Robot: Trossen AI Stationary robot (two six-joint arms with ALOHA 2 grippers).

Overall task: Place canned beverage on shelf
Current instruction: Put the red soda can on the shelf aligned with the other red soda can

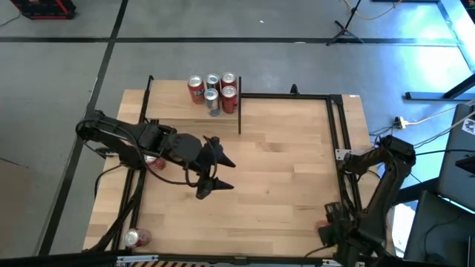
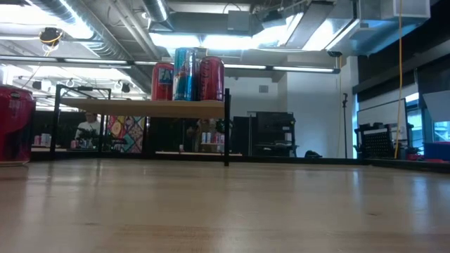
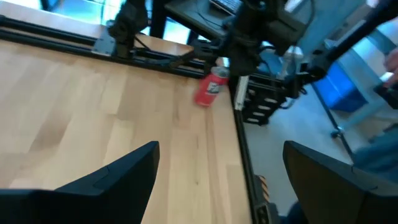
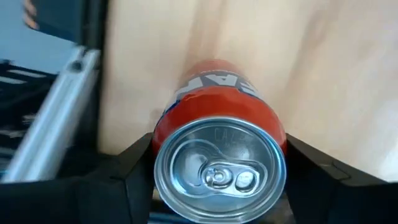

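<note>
Left tool [image 1: 210, 176] open mid-table; right tool [image 4: 217, 180] at near-right corner.

- Can between the right gripper's fingers [image 4: 219, 163]: red body with white lettering and a blue band below the rim; silver lid and pull tab.
- Right gripper [image 4: 217, 186]: black fingers.
- Shelf [image 2: 151, 107]: light-wood board, thin black posts.
- Cans on the shelf [image 2: 188, 74]: three red, two blue and silver; silver tops seen from above.
- Tabletop [image 1: 282, 170]: pale wood planks, black frame.
- Left gripper [image 3: 217, 180]: black fingers.
- Can at the table's left near corner [image 1: 137, 238]: red, silver top.
</note>
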